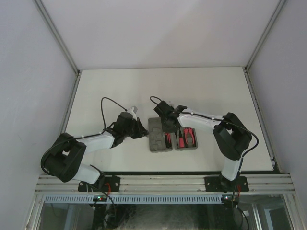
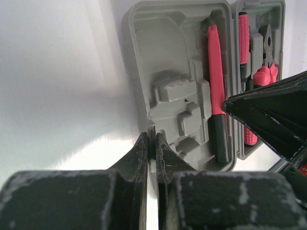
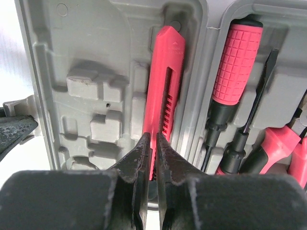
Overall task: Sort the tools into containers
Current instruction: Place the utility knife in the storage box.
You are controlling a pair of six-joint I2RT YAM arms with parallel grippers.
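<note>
**Q:** What stands nearest, at the table's near edge?
**A:** The two arm bases. The left arm (image 1: 72,155) and the right arm (image 1: 232,136) both reach inward over the white table (image 1: 120,91).

**Q:** What is the state of the left gripper?
**A:** Left gripper (image 2: 149,143): jaws drawn almost together, tips set against the left rim of the left tray (image 2: 158,43). Whether the rim is nipped between them cannot be told.

**Q:** And the right gripper?
**A:** Right gripper (image 3: 153,141): jaws likewise nearly together, tips directly over the red utility knife (image 3: 165,72). Whether they touch it or sit just clear cannot be told.

**Q:** Where do the tools lie?
**A:** The knife lies in the long recess along the right side of the left tray, beside the seam. The right tray (image 3: 283,19) touches the left tray's right side. It holds a red-grip screwdriver (image 3: 238,62), a thin black-shafted screwdriver (image 3: 261,86) just to its right, and red-handled pliers (image 2: 263,76).

**Q:** And farthest off?
**A:** The table runs on to pale walls (image 1: 153,28).
</note>
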